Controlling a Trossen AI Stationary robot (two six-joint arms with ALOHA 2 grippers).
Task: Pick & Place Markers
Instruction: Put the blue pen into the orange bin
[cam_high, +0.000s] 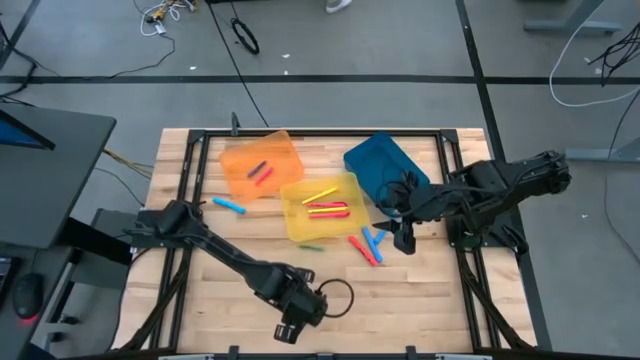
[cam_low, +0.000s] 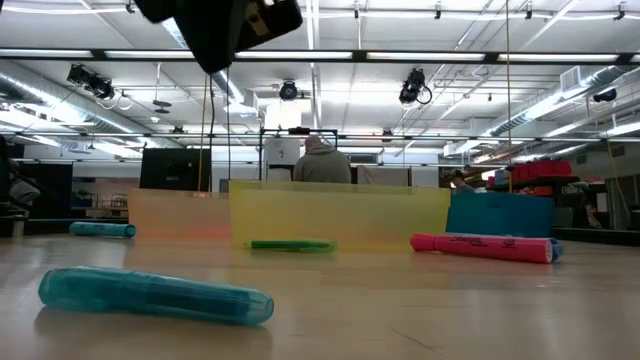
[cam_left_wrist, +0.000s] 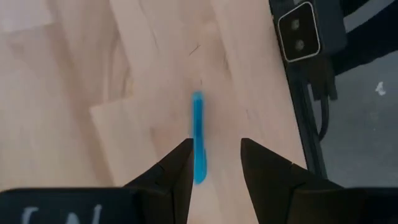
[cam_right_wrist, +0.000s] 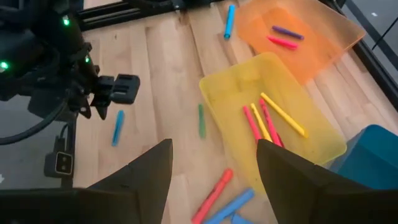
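Markers lie scattered over the wooden table (cam_high: 420, 290) and in two of its three bins, and the biggest things there are the two dark arms: the left one reaches to the table's near edge, the right one comes in from the far right side. The yellow bin (cam_high: 296, 228) sits mid-table with yellow and red markers (cam_high: 327, 208) inside; the orange bin (cam_high: 236, 160) beside it holds a purple marker (cam_high: 258, 167) and a pink one; the blue bin (cam_high: 385, 152) stands touching the yellow bin's right corner. The left gripper (cam_left_wrist: 214, 163) hangs above the near edge with its fingers apart, gripping nothing, and a blue marker (cam_left_wrist: 198, 138) lies on the wood below, showing between them. The right gripper (cam_right_wrist: 214, 163) hovers with its fingers spread wide and empty, above a small heap of red and blue markers (cam_high: 368, 245) just beside the yellow bin. A green marker (cam_high: 311, 247) lies in front of that bin, and a light blue marker (cam_high: 229, 205) lies below the orange one.
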